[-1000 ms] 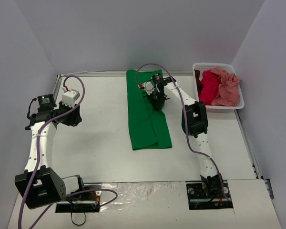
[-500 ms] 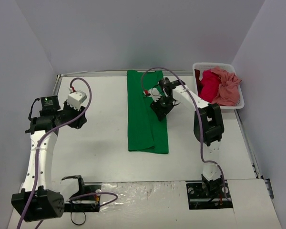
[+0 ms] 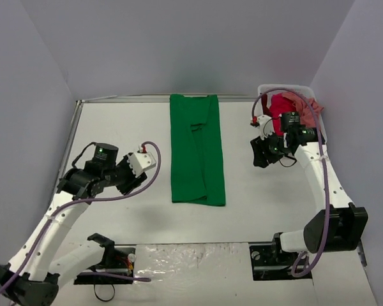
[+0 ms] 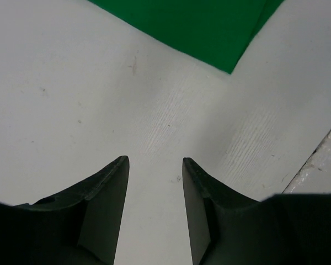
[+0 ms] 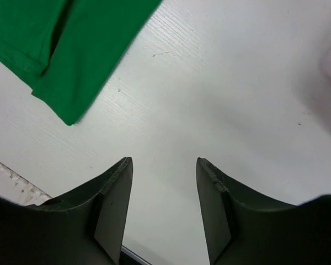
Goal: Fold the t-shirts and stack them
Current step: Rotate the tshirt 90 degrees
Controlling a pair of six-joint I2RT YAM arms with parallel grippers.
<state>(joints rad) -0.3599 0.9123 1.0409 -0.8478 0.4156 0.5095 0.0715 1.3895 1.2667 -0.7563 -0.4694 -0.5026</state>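
The bright green t-shirt (image 3: 196, 150) lies flat in the middle of the table as a long narrow strip running from the far edge toward me. One of its corners shows in the left wrist view (image 4: 198, 27) and another in the right wrist view (image 5: 71, 44). A crimson t-shirt (image 3: 281, 102) and a salmon pink one (image 3: 311, 105) are heaped in the basket. My left gripper (image 3: 133, 180) (image 4: 154, 160) hovers open and empty left of the strip's near end. To the right of the strip, my right gripper (image 3: 258, 159) (image 5: 164, 160) is open and empty over bare table.
The white slatted basket (image 3: 265, 88) stands at the far right corner, partly behind my right arm. Purple cables loop off both arms. Grey walls close in the table on the left, back and right. The arm bases sit at the near edge.
My right gripper has opened, let go of the green t-shirt and pulled back right toward the basket. My left arm has swung in toward the strip's near left corner. The strip now lies straighter.
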